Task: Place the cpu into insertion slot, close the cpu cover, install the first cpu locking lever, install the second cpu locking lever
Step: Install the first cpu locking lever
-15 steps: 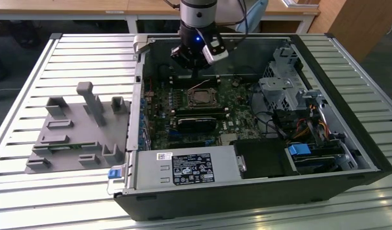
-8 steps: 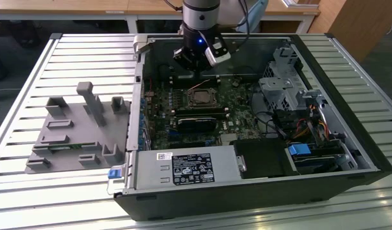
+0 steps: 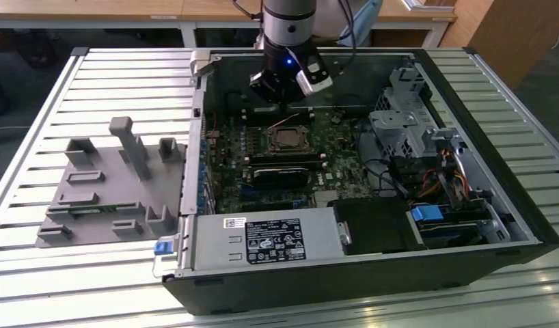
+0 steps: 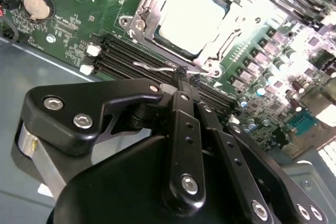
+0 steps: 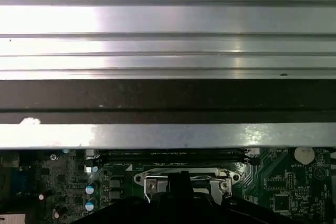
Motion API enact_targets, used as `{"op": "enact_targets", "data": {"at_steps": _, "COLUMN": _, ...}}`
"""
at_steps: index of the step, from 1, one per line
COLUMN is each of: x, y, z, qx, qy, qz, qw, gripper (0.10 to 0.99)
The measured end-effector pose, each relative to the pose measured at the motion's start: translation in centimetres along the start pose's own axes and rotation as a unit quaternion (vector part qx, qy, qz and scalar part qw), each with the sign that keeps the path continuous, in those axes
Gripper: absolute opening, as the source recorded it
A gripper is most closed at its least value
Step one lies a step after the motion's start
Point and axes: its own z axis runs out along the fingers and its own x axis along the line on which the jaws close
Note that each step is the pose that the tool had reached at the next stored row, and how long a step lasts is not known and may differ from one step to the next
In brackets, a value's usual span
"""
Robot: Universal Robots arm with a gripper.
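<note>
One cpu (image 4: 191,17) under cpu cover (image 4: 147,6) in second wrist view; gripper (image 4: 184,80) pressed together.

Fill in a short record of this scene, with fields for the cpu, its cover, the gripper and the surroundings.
cpu: seated in the insertion slot, pale face up
cpu cover: down, framing the cpu
gripper: right by the wire lever, between the slot and the memory slots
surroundings: open computer case on a slatted table; grey fixture at the exterior view's left
</note>
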Motion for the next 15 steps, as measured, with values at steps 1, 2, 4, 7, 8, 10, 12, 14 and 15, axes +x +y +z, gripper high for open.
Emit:
{"op": "enact_targets", "data": {"at_steps": 1, "x": -0.09, "y": 0.00, "z": 0.07, "qx": 0.0000, "qy": 0.0000, "qz": 0.000, "qw": 1.0000, "gripper": 0.106}}
{"op": "enact_targets", "data": {"at_steps": 2, "x": -0.18, "y": 0.01, "z": 0.15, "qx": 0.0000, "qy": 0.0000, "qz": 0.000, "qw": 1.0000, "gripper": 0.106}}
{"op": "enact_targets", "data": {"at_steps": 4, "x": -0.36, "y": 0.04, "z": 0.29, "qx": 0.0000, "qy": 0.0001, "qz": -0.001, "qw": 1.0000, "gripper": 0.106}}
{"op": "enact_targets", "data": {"at_steps": 7, "x": -0.57, "y": 0.11, "z": 0.56, "qx": -0.0001, "qy": 0.0000, "qz": -0.001, "qw": 1.0000, "gripper": 0.106}}
{"op": "enact_targets", "data": {"at_steps": 8, "x": -0.65, "y": 0.13, "z": 0.64, "qx": 0.0000, "qy": 0.0000, "qz": -0.001, "qw": 1.0000, "gripper": 0.106}}
{"op": "enact_targets", "data": {"at_steps": 10, "x": -0.80, "y": 0.23, "z": 0.81, "qx": 0.0000, "qy": 0.0001, "qz": -0.001, "qw": 1.0000, "gripper": 0.106}}
{"op": "enact_targets", "data": {"at_steps": 12, "x": -0.93, "y": 0.38, "z": 0.96, "qx": 0.0000, "qy": 0.0000, "qz": -0.001, "qw": 1.0000, "gripper": 0.106}}
{"op": "enact_targets", "data": {"at_steps": 14, "x": -1.05, "y": 0.48, "z": 1.08, "qx": 0.0000, "qy": 0.0000, "qz": -0.001, "qw": 1.0000, "gripper": 0.106}}
{"op": "enact_targets", "data": {"at_steps": 15, "x": -1.11, "y": 0.50, "z": 1.13, "qx": -0.0001, "qy": 0.0000, "qz": -0.001, "qw": 1.0000, "gripper": 0.106}}
